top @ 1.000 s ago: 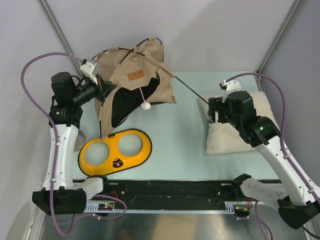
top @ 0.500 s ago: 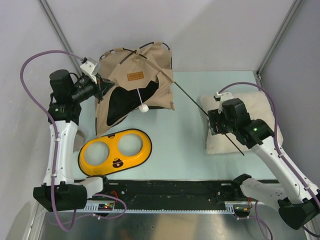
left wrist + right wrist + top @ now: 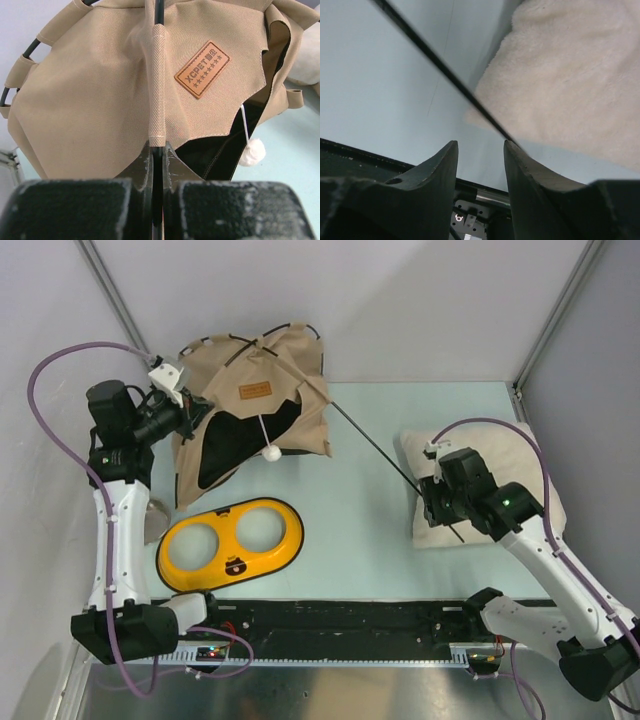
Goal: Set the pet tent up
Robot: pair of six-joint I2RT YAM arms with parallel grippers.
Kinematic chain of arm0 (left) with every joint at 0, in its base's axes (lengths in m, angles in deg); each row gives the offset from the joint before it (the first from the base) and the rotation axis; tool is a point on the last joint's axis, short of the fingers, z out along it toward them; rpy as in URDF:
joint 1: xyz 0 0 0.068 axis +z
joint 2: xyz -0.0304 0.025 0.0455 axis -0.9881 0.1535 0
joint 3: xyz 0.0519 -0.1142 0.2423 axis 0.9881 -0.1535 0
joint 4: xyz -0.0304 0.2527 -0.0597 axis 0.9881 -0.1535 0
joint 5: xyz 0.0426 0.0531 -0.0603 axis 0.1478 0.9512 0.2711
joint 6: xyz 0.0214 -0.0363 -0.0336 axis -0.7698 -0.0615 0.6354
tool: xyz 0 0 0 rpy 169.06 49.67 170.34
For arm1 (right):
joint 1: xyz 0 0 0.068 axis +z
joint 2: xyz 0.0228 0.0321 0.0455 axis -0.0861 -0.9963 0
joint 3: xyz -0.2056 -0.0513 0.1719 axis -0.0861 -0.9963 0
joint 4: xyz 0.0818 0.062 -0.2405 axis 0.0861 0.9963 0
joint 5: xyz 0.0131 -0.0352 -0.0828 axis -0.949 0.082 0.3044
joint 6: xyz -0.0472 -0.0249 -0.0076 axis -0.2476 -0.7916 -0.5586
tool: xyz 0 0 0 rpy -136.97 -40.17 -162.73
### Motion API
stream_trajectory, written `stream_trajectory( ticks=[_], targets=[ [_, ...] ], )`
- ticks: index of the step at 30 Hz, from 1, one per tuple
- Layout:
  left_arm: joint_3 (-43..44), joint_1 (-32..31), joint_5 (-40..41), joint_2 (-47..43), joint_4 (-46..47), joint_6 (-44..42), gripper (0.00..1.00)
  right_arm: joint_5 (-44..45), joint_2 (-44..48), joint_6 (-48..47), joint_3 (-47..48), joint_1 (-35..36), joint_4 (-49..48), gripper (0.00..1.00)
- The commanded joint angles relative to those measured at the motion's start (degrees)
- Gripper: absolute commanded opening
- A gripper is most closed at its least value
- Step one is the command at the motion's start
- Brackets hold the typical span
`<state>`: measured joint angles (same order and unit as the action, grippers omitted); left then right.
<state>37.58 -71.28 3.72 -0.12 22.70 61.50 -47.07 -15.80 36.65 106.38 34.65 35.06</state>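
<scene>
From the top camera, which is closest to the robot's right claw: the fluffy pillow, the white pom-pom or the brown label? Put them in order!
1. Pillow: its left edge lies beneath the right gripper, on the right side.
2. Pom-pom: across the table, dangling at the pet tent opening.
3. Brown label: higher on the tent, far left.

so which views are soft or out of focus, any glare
Left wrist: the pet tent and its label patch are crisp, the left gripper close up is blurred. Right wrist: the black pole and cream pillow look soft, the right gripper dark. Top external: sharp and evenly lit, only a dull sheen on the metal strip at the near edge.
</scene>
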Motion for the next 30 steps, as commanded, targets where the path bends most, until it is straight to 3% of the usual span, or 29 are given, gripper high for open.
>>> stream_trajectory(
  ticks=[1,5,14,18,26,30],
  targets=[
    [0.8,1.9,0.3,-1.8,3.0,-2.8,0.00,-2.6,0.2,1.0,0.7,1.1,1.3,0.45],
    [0.9,2.6,-0.8,-1.6,2.9,-2.5,0.00,-0.8,-3.2,0.3,0.6,2.7,1.0,0.46],
    [0.5,3.3,-0.8,-2.2,2.2,-3.1,0.00,8.3,-3.8,-1.1,1.1,3.7,-6.5,0.67],
    [0.2,3.4,-0.8,-2.5,2.0,-3.3,0.00,11.0,-6.8,-3.5,1.2,3.7,-7.9,0.68],
    [-0.5,3.4,-0.1,-2.7,1.9,-3.7,0.00,11.9,-14.8,-2.8,1.4,5.1,-8.7,0.47],
    [-0.2,3.5,1.5,-2.5,1.8,-3.0,0.00,11.9,-15.2,-2.1,1.5,6.0,-8.8,0.09]
  ],
)
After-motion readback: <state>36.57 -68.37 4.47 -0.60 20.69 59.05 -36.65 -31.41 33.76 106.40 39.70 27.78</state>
